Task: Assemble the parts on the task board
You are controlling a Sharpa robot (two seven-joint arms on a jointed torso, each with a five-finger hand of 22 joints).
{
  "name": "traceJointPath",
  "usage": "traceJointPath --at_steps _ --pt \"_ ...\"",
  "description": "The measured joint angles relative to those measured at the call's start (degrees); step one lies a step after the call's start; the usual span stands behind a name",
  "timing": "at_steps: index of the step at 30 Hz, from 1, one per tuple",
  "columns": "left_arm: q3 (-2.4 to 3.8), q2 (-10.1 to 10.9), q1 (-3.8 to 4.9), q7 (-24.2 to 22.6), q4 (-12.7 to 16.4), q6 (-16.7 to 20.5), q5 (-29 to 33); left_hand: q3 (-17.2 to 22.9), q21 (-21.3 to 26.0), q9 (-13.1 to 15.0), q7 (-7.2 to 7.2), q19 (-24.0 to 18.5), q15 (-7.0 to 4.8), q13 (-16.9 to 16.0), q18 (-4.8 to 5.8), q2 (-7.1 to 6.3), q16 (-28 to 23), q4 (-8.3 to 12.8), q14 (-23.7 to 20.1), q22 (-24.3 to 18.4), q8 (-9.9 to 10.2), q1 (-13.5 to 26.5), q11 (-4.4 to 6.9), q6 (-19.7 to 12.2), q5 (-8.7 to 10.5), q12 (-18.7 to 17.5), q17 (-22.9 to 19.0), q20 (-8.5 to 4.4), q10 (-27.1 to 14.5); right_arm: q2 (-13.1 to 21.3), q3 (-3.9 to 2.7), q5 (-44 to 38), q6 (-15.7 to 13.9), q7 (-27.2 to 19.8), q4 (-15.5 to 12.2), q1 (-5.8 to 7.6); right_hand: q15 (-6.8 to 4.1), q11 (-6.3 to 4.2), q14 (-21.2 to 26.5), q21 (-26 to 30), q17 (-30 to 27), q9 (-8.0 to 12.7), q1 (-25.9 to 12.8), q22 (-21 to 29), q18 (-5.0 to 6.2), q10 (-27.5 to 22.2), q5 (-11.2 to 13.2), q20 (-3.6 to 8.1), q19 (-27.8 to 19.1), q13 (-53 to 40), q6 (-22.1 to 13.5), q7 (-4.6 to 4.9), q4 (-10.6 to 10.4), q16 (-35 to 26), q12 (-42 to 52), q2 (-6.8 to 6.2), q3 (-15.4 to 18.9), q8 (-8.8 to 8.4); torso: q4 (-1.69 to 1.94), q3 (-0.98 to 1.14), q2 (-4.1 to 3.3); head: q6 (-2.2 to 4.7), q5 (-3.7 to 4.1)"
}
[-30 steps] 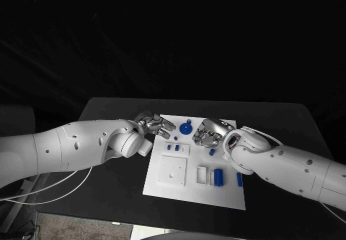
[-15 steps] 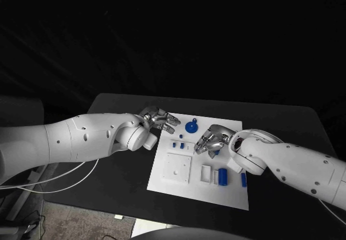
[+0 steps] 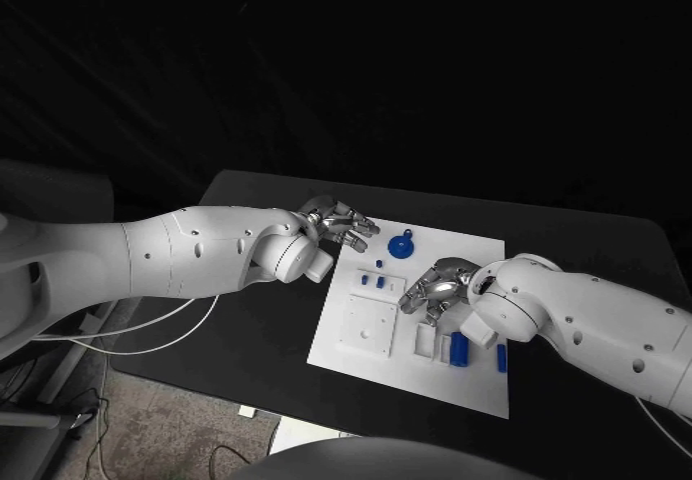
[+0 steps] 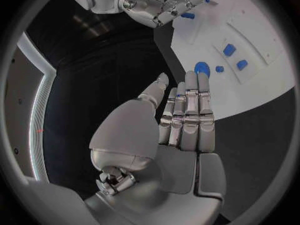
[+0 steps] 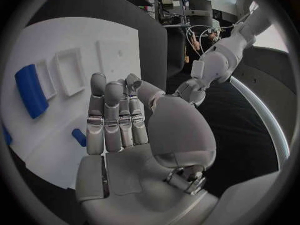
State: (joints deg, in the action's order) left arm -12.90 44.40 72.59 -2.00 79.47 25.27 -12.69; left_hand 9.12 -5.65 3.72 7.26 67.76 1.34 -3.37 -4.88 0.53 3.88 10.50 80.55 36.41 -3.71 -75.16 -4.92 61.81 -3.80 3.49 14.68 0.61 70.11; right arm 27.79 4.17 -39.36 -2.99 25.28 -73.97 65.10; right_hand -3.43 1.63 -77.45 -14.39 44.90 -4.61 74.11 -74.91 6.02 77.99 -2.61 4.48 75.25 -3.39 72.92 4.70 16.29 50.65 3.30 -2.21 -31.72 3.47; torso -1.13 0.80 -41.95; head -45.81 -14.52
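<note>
No writing can be read on anything. The board (image 3: 378, 340) lies at centre right of the head view on the black table (image 3: 260, 340), with small blue parts (image 3: 459, 347) on it and a round blue part (image 3: 400, 243) near its top edge. The left hand (image 3: 340, 224) hovers at the board's upper left corner, fingers straight and side by side, holding nothing. The right hand (image 3: 440, 284) hangs over the board's middle, fingers curled and together, also empty.
</note>
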Motion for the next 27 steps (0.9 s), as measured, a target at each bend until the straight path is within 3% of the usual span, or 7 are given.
traceJointPath --at_steps 17,27 --pt "-0.02 -0.2 0.00 -0.2 0.1 0.1 0.3 0.0 0.0 0.0 0.00 0.0 0.00 0.0 0.00 0.00 0.0 0.0 0.0 0.0 0.0 0.0 0.00 0.0 0.00 0.0 0.0 0.00 0.0 -4.6 1.07 6.1 1.0 3.2 4.9 -0.12 0.08 0.19 0.1 0.0 -0.1 -0.4 -0.1 0.0 0.03 -0.2 0.2 -0.01 0.0 -0.1 -0.3 0.13 0.0 0.0 0.0 0.41 0.0 -0.05 0.07 0.03 -0.07 -1.12 -3.29" --pt "-0.01 -0.2 0.02 -0.2 0.3 0.1 0.3 0.2 -0.4 0.0 0.00 0.0 0.00 0.0 0.00 0.00 0.0 0.2 0.0 0.0 0.0 0.0 0.00 0.0 0.00 0.0 0.0 0.00 0.0 -6.3 1.79 6.6 1.1 3.3 7.3 -0.28 0.09 0.19 0.1 0.0 -0.1 -0.5 0.1 0.0 0.03 -0.2 0.2 -0.02 0.0 -0.1 -0.3 0.13 0.1 0.0 -0.1 0.55 0.1 0.02 0.10 0.04 -0.10 -1.59 -4.37"
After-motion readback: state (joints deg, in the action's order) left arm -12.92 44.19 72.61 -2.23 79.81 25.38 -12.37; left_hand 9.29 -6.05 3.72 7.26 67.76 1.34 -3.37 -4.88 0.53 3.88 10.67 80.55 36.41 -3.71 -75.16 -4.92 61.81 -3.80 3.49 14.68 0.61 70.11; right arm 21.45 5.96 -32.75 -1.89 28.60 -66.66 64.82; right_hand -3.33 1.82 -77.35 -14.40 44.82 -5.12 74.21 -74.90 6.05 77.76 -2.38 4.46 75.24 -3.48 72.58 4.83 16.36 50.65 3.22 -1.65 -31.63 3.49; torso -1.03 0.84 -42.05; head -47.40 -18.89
